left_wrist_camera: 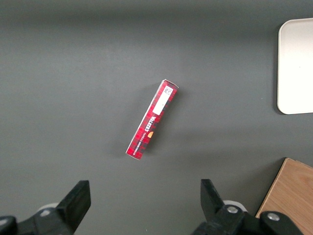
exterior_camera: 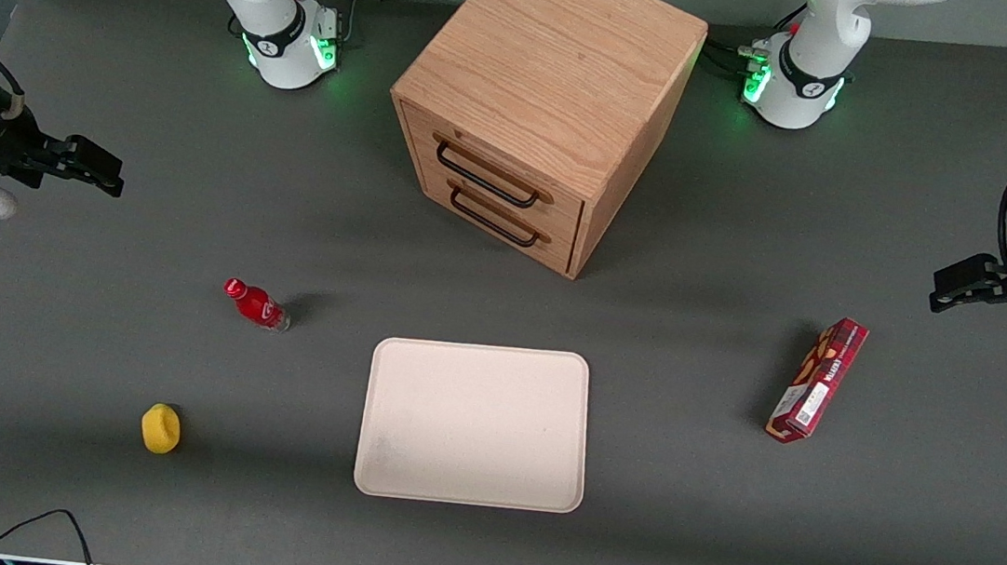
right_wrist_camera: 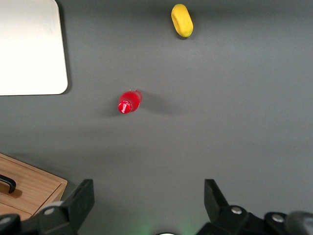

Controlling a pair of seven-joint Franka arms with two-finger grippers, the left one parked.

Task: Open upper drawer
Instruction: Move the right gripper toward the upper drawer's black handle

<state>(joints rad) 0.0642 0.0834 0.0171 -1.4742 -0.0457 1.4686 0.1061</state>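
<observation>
The light oak cabinet stands at the middle of the table, its front turned toward the working arm's end. The upper drawer is shut flush, with its thin black bar handle above the lower drawer's twin handle. My right gripper hovers above the table toward the working arm's end, well apart from the cabinet, open and empty. In the right wrist view the gripper has its fingers wide apart over bare table, and a corner of the cabinet shows with one end of a black handle.
A small red bottle and a yellow object lie nearer the front camera than my gripper. A pale tray lies in front of the cabinet, nearer the camera. A red box lies toward the parked arm's end.
</observation>
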